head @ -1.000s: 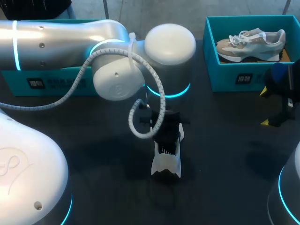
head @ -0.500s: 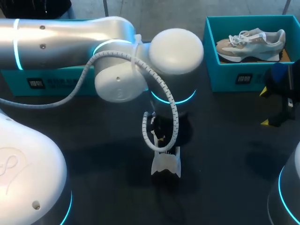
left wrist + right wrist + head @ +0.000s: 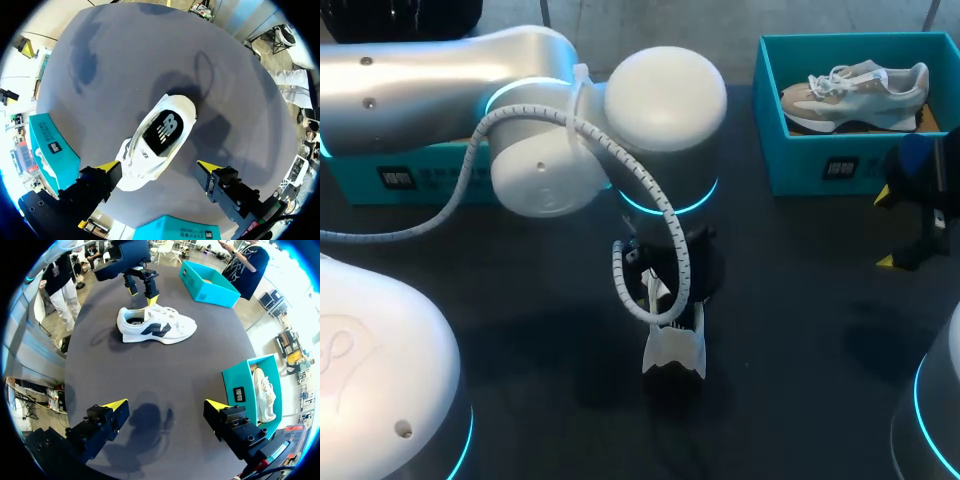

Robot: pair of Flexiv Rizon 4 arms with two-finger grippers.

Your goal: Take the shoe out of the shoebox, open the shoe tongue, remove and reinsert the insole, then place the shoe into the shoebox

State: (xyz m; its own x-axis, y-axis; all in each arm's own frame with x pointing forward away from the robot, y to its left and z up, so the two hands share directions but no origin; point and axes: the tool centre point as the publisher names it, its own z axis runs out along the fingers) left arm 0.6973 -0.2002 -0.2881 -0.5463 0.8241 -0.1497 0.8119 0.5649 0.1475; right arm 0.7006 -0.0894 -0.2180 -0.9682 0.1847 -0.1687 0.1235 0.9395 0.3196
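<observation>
While the white shoe stands upright near the middle of the dark worktop, out of the teal shoebox, the left tool hangs right above it. Fingers wide apart, one on either side of the shoe; contact unclear. Right tool well apart, fingers spread, gripping nothing. Second, pale shoe lies inside the shoebox, far right corner.

My left arm comes in from left side, reaches to middle. Its wrist bends down, gray cable looped around. Left tool points straight down, yellow-tipped fingers spread wide. Right tool sits far at right side, tilted down, fingers spread wide too.
</observation>
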